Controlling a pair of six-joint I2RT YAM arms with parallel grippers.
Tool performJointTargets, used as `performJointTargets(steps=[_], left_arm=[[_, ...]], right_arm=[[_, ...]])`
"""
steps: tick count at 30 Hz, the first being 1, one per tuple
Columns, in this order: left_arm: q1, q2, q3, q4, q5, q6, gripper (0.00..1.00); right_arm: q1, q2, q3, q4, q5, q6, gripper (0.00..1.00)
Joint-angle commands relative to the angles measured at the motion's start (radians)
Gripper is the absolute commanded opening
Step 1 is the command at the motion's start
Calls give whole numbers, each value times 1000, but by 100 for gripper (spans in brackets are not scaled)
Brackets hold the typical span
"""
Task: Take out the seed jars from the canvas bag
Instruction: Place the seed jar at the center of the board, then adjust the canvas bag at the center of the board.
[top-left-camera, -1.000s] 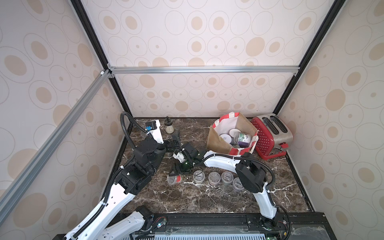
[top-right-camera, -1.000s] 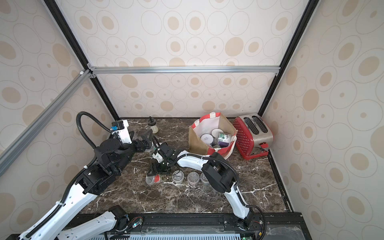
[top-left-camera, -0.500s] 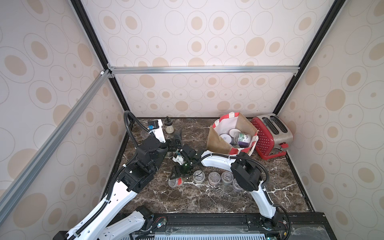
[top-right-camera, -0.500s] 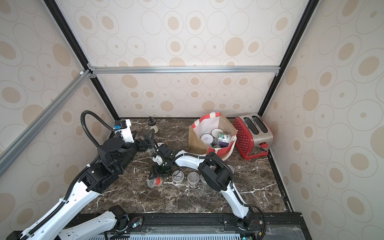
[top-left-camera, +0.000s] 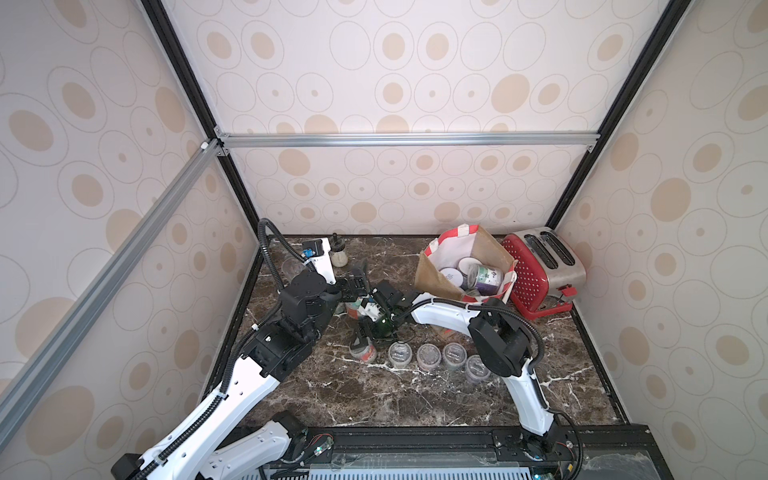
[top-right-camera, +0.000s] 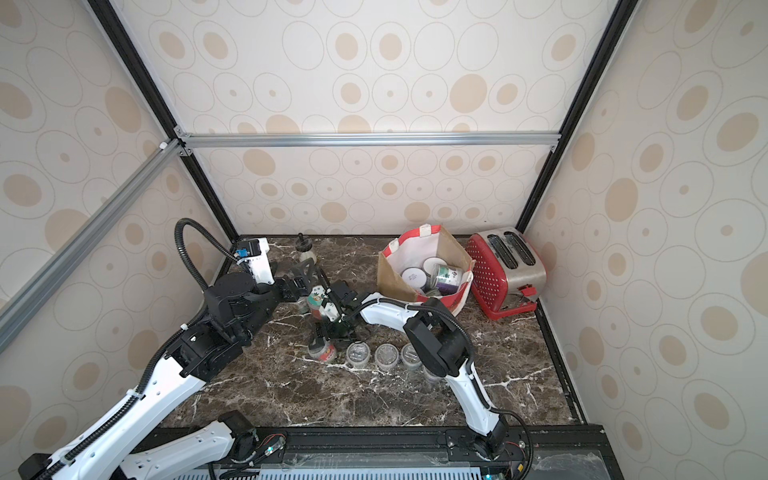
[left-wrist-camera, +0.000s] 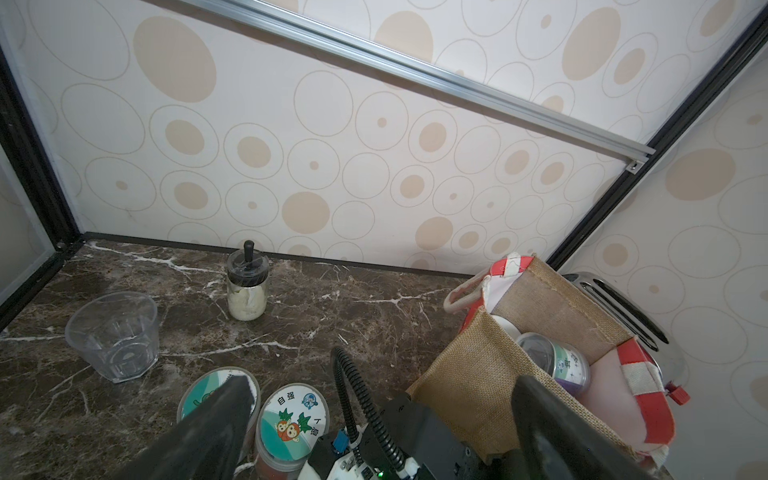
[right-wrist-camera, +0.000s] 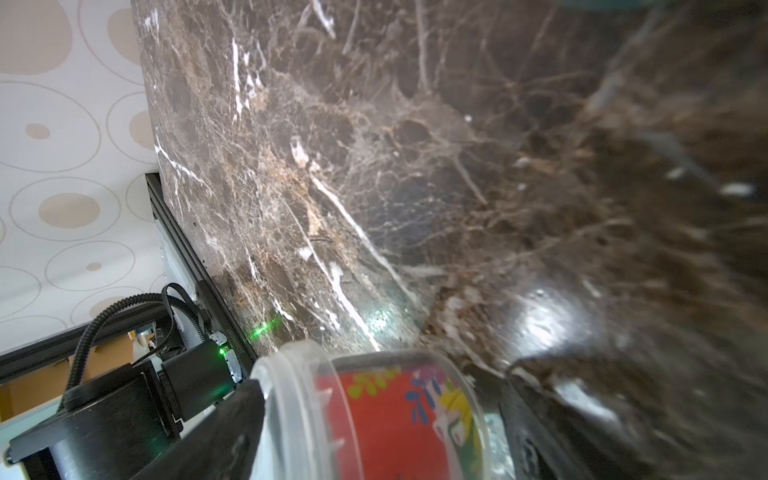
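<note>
The canvas bag (top-left-camera: 432, 274) stands at the back right, and in it are a purple-labelled seed jar (top-left-camera: 482, 279) on its side and white-lidded ones (top-left-camera: 451, 274). Several short clear jars (top-left-camera: 429, 355) sit in a row on the marble. Two cartoon-lidded jars (left-wrist-camera: 293, 419) stand by the left gripper (top-left-camera: 357, 286), which is wide open and empty. My right gripper (right-wrist-camera: 382, 386) is open around a red-labelled jar (right-wrist-camera: 386, 424). That jar (top-left-camera: 362, 351) rests tilted on the table, with a gap beside one finger (right-wrist-camera: 540, 415).
A red toaster (top-left-camera: 540, 270) stands right of the bag. A glass shaker (left-wrist-camera: 247, 286) and a clear tumbler (left-wrist-camera: 112, 336) are at the back left. The two arms' wrists are close together mid-table.
The right jaws have spread away from the red-labelled jar, which was gripped before. The left arm has shifted slightly to the right.
</note>
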Motion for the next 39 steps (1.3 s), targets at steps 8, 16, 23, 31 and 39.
performJointTargets(steps=[8, 16, 23, 31, 39], left_arm=[[7, 27, 40, 22, 4, -12, 98], [7, 72, 70, 33, 33, -15, 98], [8, 257, 177, 10, 158, -33, 98], [-5, 570, 402, -70, 308, -33, 98], [-74, 862, 691, -236, 294, -16, 98]], right_arm=[[-22, -231, -38, -51, 9, -58, 94], [-127, -548, -101, -134, 89, -128, 94], [-379, -802, -158, -248, 240, -214, 86], [-565, -798, -174, -353, 372, -303, 52], [-602, -729, -244, -367, 281, -334, 22]])
